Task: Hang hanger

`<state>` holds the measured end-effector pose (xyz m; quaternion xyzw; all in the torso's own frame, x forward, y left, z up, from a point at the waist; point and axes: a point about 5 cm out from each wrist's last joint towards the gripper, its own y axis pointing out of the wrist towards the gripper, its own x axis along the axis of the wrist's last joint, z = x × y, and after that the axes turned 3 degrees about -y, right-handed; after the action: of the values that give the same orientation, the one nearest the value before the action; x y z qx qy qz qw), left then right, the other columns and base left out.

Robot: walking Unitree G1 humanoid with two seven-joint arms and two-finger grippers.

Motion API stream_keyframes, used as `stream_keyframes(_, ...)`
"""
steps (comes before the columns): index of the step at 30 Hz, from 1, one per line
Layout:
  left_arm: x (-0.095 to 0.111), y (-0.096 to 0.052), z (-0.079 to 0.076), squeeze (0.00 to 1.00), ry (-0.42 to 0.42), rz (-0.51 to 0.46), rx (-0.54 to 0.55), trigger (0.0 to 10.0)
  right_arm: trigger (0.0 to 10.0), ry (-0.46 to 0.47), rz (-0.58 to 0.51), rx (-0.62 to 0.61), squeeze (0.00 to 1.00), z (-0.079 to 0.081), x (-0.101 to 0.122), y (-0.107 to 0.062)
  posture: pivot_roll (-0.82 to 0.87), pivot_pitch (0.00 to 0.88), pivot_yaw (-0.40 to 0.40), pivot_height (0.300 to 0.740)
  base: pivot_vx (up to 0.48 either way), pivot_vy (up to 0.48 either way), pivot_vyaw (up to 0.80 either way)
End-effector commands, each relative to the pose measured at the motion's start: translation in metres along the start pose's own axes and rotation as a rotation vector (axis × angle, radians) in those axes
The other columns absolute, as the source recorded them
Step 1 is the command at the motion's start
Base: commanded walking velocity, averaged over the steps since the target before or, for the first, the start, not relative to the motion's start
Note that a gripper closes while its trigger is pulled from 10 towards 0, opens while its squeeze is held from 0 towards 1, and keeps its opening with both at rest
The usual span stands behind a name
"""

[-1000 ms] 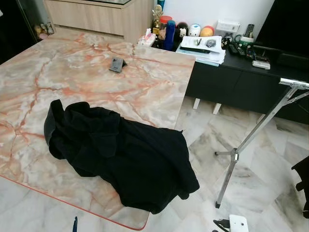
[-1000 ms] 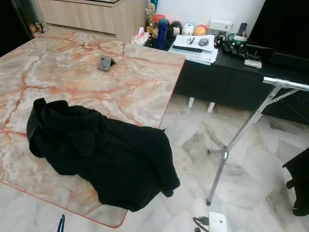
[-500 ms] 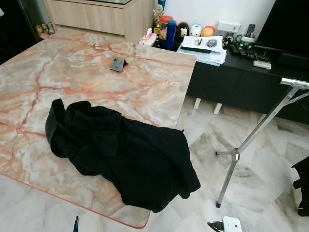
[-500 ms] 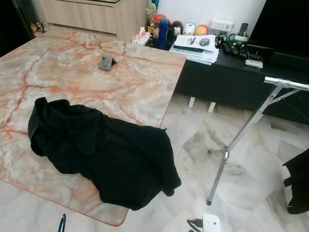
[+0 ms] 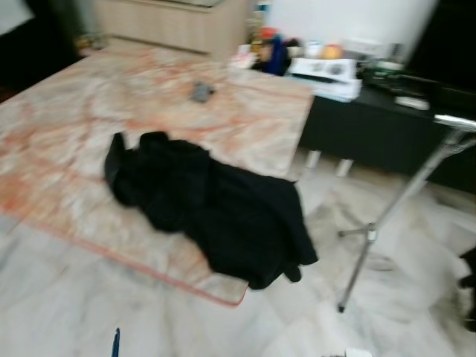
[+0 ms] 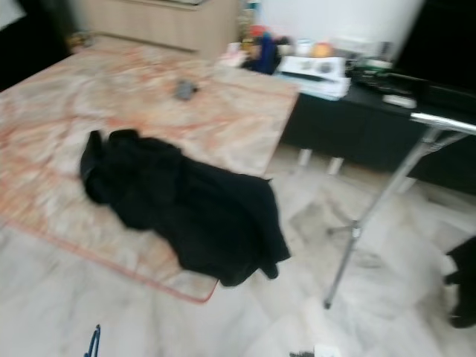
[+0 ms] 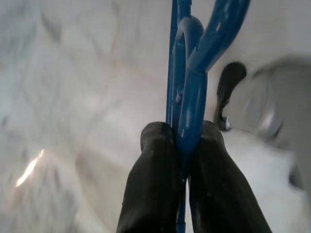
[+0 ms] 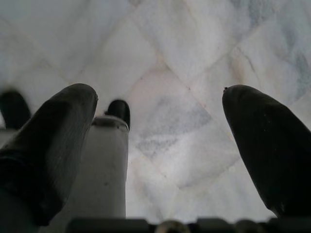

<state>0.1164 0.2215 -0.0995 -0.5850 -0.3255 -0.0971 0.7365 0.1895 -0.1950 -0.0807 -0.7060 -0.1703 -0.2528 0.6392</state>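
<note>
A blue plastic hanger (image 7: 187, 87) is pinched between the two black fingers of my left gripper (image 7: 185, 141), which hangs low over the marble floor. Its blue tip (image 5: 115, 343) pokes into the bottom edge of the head views. A black garment (image 5: 216, 208) lies crumpled on the marble table (image 5: 89, 111), draping over its near corner. A silver clothes rack (image 5: 405, 201) stands on the floor to the right, its top bar (image 6: 446, 123) level. My right gripper (image 8: 160, 116) hangs open above the floor with nothing between its fingers.
A black low cabinet (image 5: 387, 134) with papers, remotes and bottles runs along the back wall. A small dark object (image 5: 201, 91) sits on the table. Something dark (image 6: 465, 290) hangs at the right edge. A white robot foot (image 8: 104, 170) shows below the right gripper. The head views are blurred.
The whole picture has shifted and blurred: the camera has moved back and turned, so table and garment sit farther away. The hanger stays gripped.
</note>
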Motion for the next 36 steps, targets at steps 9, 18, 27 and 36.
stream_keyframes(9, -0.0127, -0.0037, -0.0152, 0.00, 0.015, 0.056, -0.066, 10.0, 10.0, 0.002, 0.049, -0.006, 0.00, -0.0011, -0.0157, -0.0023, 0.04, 0.196, -0.078, 0.740, -0.332, 0.000, 0.00)
stream_keyframes(18, -0.0123, -0.0036, -0.0159, 0.00, 0.013, 0.055, -0.068, 10.0, 10.0, -0.002, 0.047, -0.004, 0.00, 0.0007, -0.0138, -0.0019, 0.03, 0.197, -0.080, 0.740, -0.332, 0.000, 0.00)
stream_keyframes(27, -0.0128, -0.0036, -0.0160, 0.00, 0.021, 0.060, -0.068, 10.0, 10.0, -0.002, 0.041, -0.002, 0.00, 0.0021, -0.0119, -0.0016, 0.03, 0.198, -0.081, 0.740, -0.214, 0.000, 0.00)
stream_keyframes(36, -0.0130, -0.0033, -0.0157, 0.00, 0.066, 0.071, -0.072, 10.0, 10.0, 0.014, 0.039, -0.010, 0.00, -0.0012, -0.0116, -0.0016, 0.03, 0.197, -0.081, 0.740, 0.000, 0.000, 0.00)
